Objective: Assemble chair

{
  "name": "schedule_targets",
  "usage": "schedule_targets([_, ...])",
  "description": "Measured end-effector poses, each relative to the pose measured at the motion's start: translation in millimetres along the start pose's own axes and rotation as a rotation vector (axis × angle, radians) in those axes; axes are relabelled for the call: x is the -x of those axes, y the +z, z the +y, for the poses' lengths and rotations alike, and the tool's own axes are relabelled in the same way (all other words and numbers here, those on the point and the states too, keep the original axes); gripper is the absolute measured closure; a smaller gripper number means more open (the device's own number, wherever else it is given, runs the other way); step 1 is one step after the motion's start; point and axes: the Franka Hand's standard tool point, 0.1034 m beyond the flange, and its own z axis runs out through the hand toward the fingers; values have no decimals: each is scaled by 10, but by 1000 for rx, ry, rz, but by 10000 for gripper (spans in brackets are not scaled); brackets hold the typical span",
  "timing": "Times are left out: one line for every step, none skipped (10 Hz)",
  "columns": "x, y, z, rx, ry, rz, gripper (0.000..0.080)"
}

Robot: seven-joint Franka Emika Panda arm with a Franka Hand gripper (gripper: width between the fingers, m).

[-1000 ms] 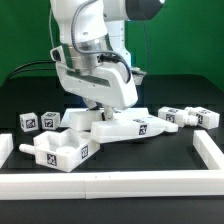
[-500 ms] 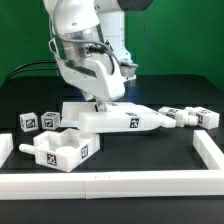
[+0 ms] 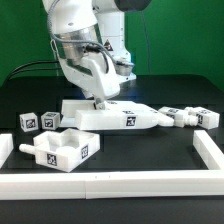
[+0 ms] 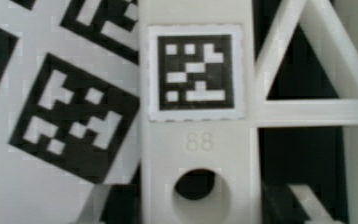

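A long white chair slab [image 3: 127, 117] with a square tag lies across the middle of the black table. My gripper [image 3: 101, 102] is at its end on the exterior view's left, apparently shut on it; my fingers are hidden. The wrist view shows this slab [image 4: 197, 140] close up, with its tag and a round hole. A notched white block [image 3: 60, 150] lies at the front on the exterior view's left. Two tagged cubes [image 3: 38, 121] sit behind the notched block. Two short legs [image 3: 190, 117] lie at the exterior view's right.
The marker board [image 3: 75, 106] lies flat under my gripper, and its large tags show in the wrist view [image 4: 60, 110]. A plain white border rail [image 3: 110, 186] runs along the front and up the exterior view's right side [image 3: 208, 150]. A green backdrop stands behind.
My arm has tilted. The slab has swung from angled to nearly level and shifted toward the back and the exterior view's left.
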Motion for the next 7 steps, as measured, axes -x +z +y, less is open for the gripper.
schedule_targets([39, -10, 210, 12, 96, -6, 515])
schedule_targets([120, 15, 390, 21, 191, -15, 515])
schedule_targets([171, 61, 488, 29, 257, -13, 515])
schedule_targets([173, 85, 491, 35, 235, -16, 515])
schedule_targets([168, 91, 485, 36, 235, -16, 515])
schedule_targets([152, 110, 510, 28, 264, -10, 515])
schedule_targets([151, 156, 563, 23, 316, -10, 515])
